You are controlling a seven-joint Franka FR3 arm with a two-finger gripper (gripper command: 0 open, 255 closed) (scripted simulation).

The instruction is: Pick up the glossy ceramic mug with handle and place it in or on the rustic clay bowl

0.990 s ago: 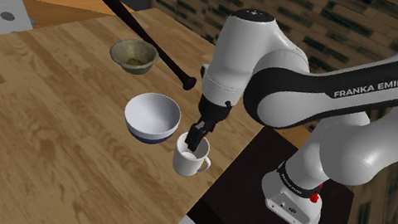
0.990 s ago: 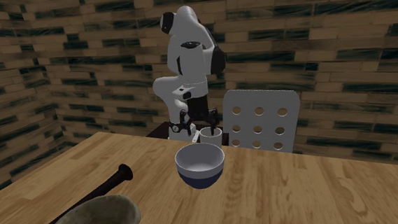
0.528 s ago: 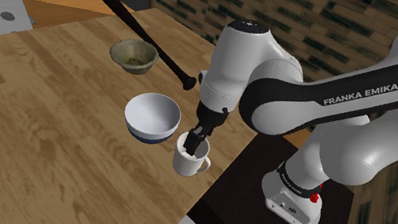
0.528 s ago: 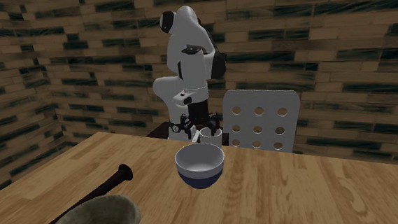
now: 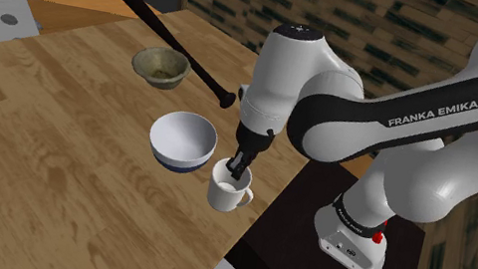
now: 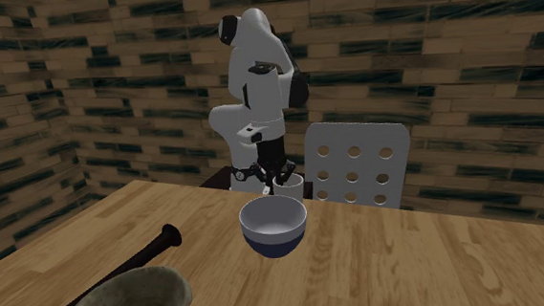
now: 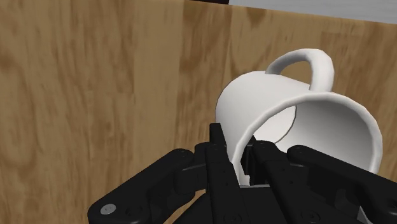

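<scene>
From my console, the white arm with dark joints [image 5: 402,117] rises from its dark box stand [image 5: 299,240] at the lower right of the shoulder view. It arches across the right half of the frame, and its last link drops straight down at the centre. The black pincer [image 5: 238,167] points vertically at the tabletop.

The wrist view shows the pincer [image 7: 240,167] clamped on the rim wall of the glossy white mug with a loop handle [image 7: 299,114]. One finger [image 7: 219,143] sits outside the wall and the other inside the cup.

The mug [image 5: 229,193] stands upright on the pale wooden tabletop [image 5: 40,164], just below centre in the shoulder view and close to the edge by the stand. Its handle points toward the lower right.

Just beside the mug, up and to the left, is a white bowl with a dark blue base [image 5: 183,141]. The rough olive-brown clay bowl [image 5: 160,66] sits well apart from the mug, toward the upper centre. A long black baseball bat [image 5: 168,40] lies right beside it.

In the second exterior view I see the arm folded tall at the frame's centre, with a white perforated chair [image 6: 357,162] to its right.
</scene>
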